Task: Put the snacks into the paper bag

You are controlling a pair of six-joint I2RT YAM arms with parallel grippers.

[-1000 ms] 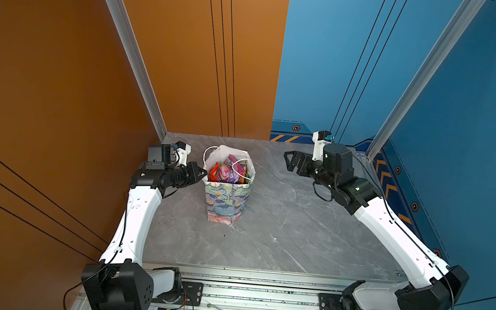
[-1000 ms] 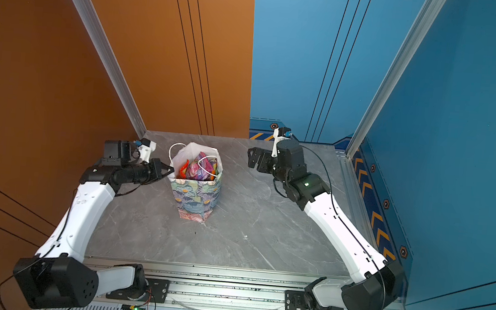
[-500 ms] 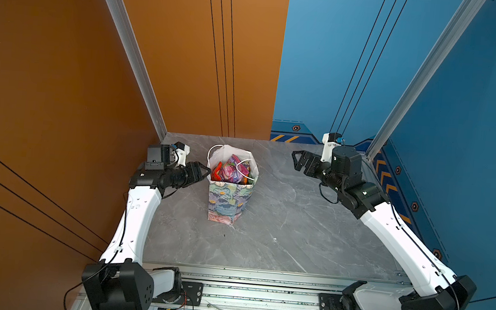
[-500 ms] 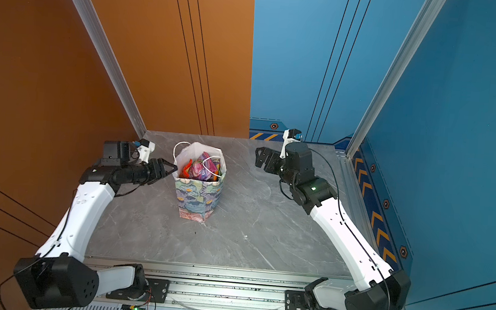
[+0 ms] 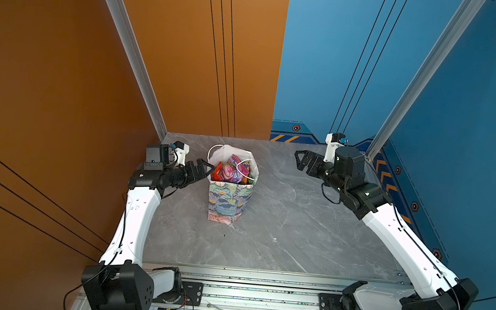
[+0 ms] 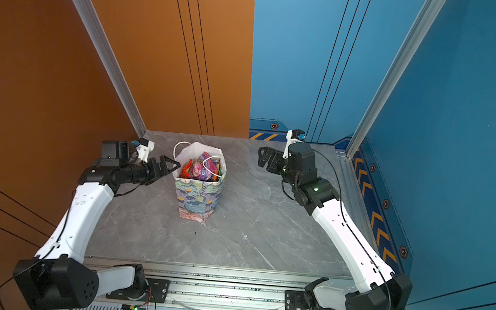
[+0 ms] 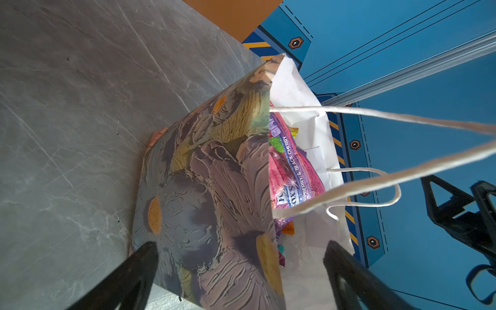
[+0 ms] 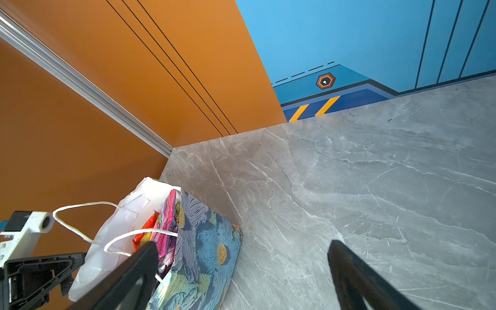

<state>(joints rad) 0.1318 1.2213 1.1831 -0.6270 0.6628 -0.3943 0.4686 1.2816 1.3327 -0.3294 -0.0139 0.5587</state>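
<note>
The floral paper bag (image 5: 230, 200) stands upright, packed with colourful snacks (image 5: 230, 171).

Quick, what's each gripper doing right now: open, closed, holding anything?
Left gripper: open, holding nothing, right at the rim of the paper bag.
Right gripper: open, empty, well away from it.

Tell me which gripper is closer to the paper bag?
Left. The left gripper is open at the rim of the paper bag; the right gripper, also open, hangs well off to its other side.
</note>
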